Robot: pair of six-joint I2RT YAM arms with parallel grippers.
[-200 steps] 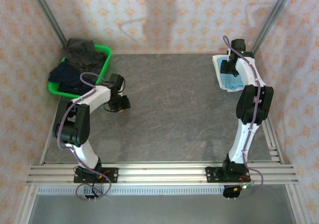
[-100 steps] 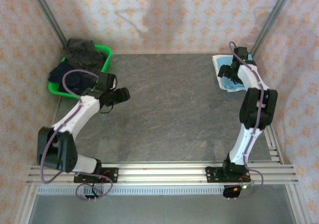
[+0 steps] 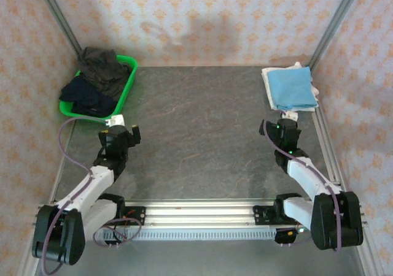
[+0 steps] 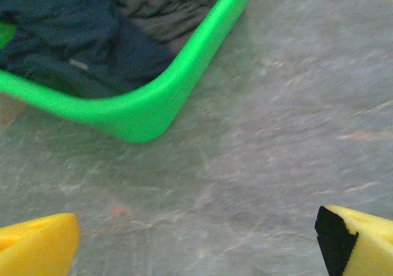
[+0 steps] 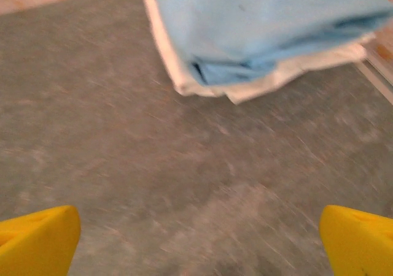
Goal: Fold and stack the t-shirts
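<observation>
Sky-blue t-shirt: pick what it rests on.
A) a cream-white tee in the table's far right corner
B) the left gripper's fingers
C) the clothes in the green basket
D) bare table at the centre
A: the folded sky-blue t-shirt lies on a cream-white tee, whose edges show beneath it.

I see smooth glossy plastic on the basket (image 4: 147, 113), soft matt cloth in the t-shirts (image 5: 258, 24), a matt mottled bench (image 4: 276, 135).
</observation>
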